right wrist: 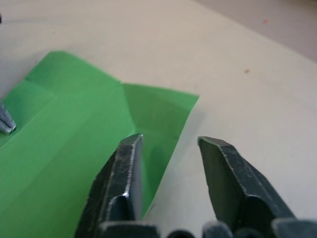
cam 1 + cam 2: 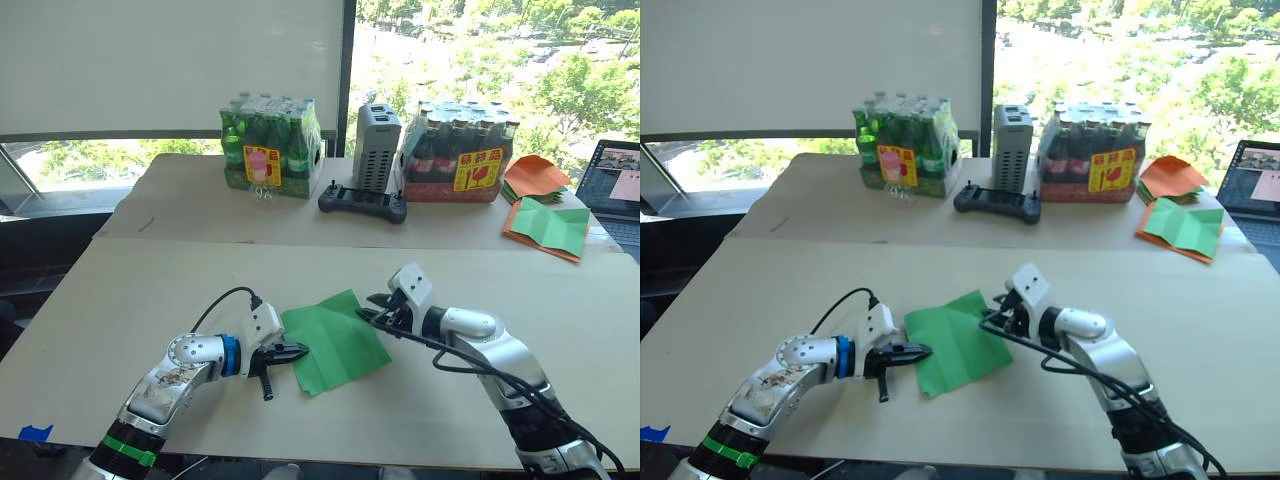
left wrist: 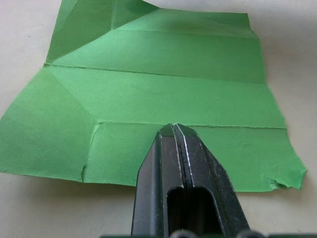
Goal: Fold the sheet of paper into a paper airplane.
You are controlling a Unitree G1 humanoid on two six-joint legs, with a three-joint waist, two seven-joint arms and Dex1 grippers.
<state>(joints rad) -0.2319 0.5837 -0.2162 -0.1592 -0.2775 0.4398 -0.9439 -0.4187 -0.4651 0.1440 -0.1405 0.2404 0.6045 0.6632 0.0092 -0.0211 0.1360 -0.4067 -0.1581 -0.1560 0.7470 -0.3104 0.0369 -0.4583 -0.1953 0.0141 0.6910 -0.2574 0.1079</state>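
The sheet of paper (image 2: 335, 340) lies flat on the near table, bright green and creased, with its far corner opened out. My left gripper (image 2: 300, 350) is shut, its tips resting on the sheet's left edge; the left wrist view has the closed fingers (image 3: 174, 148) over the creased sheet of paper (image 3: 158, 89). At the sheet's right edge my right gripper (image 2: 370, 308) stands open. The right wrist view places one finger (image 1: 126, 168) above the paper's edge and the other above bare table. No paper airplane shape shows.
On the far table stand a pack of green bottles (image 2: 270, 145), a grey box (image 2: 378, 145), a black controller (image 2: 362, 203) and a pack of dark bottles (image 2: 460, 150). Orange sheets (image 2: 535, 175), a green sheet on orange (image 2: 548, 228) and a laptop (image 2: 615, 180) sit back right.
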